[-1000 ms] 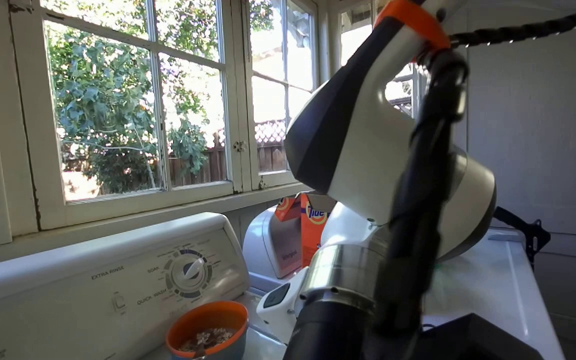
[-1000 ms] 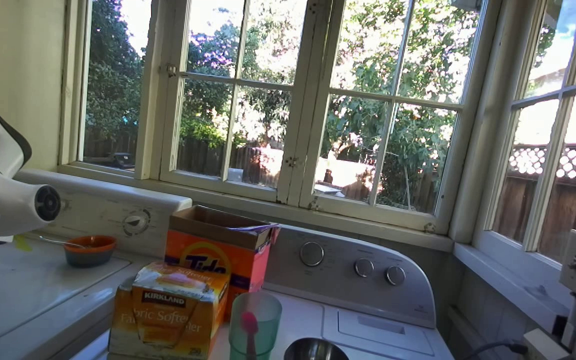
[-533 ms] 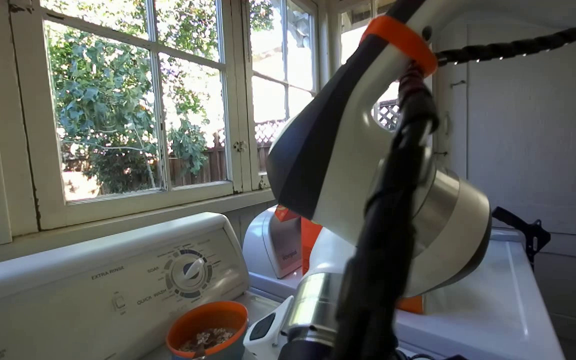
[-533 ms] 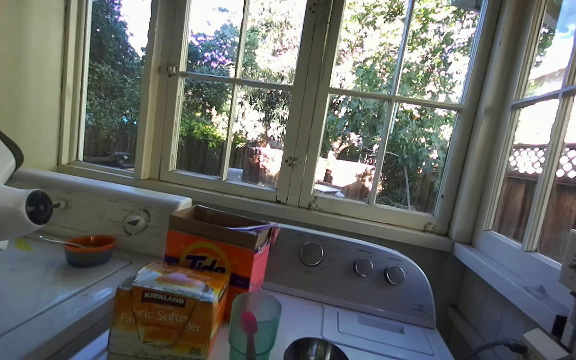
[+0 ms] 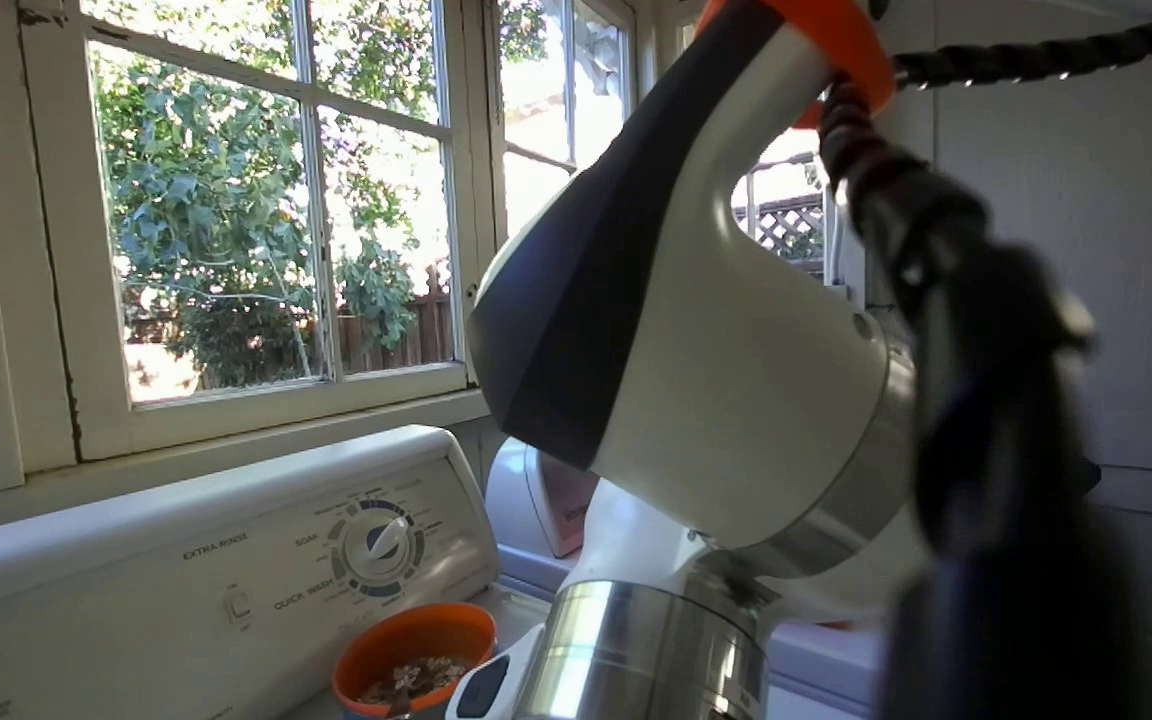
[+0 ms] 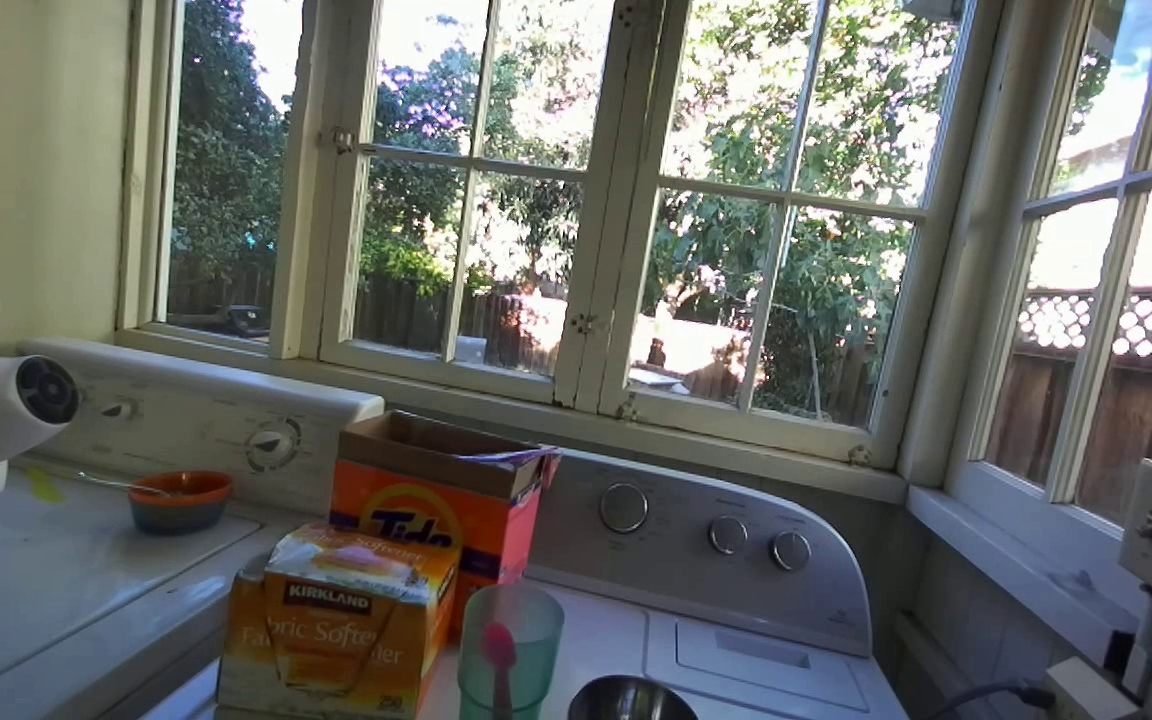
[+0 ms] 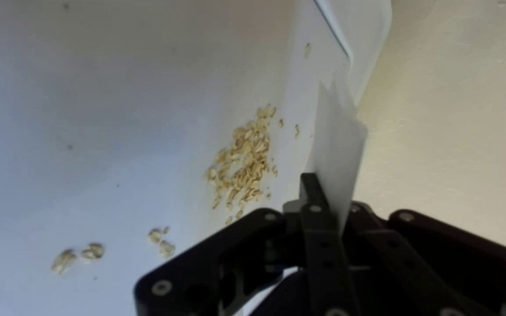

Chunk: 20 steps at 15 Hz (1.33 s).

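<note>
Claw (image 7: 334,206) is clamped on a sheet (image 7: 338,149) in the wrist view; the sheet juts forward from it over the worktop (image 7: 139,145), near the edge. Can't tell if it touches the surface. Oats (image 7: 249,151) lie in a loose heap just beside it, a few strays further off.

Around: bowl (image 6: 176,515) shows in both exterior views, flakes (image 5: 423,678) inside, spoon (image 6: 126,484) leaning out, knob panel (image 5: 126,620) behind. Detergent box (image 6: 466,500) stands near the bowl, softener box (image 6: 336,630) in front of it. Cup (image 6: 536,660) just beside the softener box, pink stick (image 6: 499,648) in it; steel bowl (image 6: 631,698) next along, cut off by the frame.

In the way: arm (image 5: 746,340) and black cable (image 5: 986,400) fill much of an exterior view, hiding most of the white machine (image 5: 516,495) behind and overlapping the bowl's side.

Materials: sheet thin, white, pointed corners, paper-like, blurred. Worktop smooth, white, specked. Oats flat, tan. Bowl round, orange rim, grey-blue outside. Boxes printed cardboard, detergent one open-topped. Cup green, see-through.
</note>
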### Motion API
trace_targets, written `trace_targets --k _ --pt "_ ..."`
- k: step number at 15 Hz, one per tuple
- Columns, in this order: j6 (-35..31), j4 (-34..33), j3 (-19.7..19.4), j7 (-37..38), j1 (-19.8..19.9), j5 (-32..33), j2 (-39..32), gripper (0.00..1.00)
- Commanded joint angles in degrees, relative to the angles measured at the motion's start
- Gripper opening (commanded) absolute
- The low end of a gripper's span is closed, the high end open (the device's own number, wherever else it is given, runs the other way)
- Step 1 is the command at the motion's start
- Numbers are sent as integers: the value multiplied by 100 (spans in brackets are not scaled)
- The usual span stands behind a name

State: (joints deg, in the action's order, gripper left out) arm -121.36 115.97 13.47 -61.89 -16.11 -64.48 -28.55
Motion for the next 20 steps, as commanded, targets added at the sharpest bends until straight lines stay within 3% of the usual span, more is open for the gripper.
trace_targets --k 1,17,20 --pt "-356 39 -26 523 -135 425 89 0" --pt "-538 -283 315 1704 -207 1140 -26 0" --pt "-503 -270 445 1551 41 599 -86 0"
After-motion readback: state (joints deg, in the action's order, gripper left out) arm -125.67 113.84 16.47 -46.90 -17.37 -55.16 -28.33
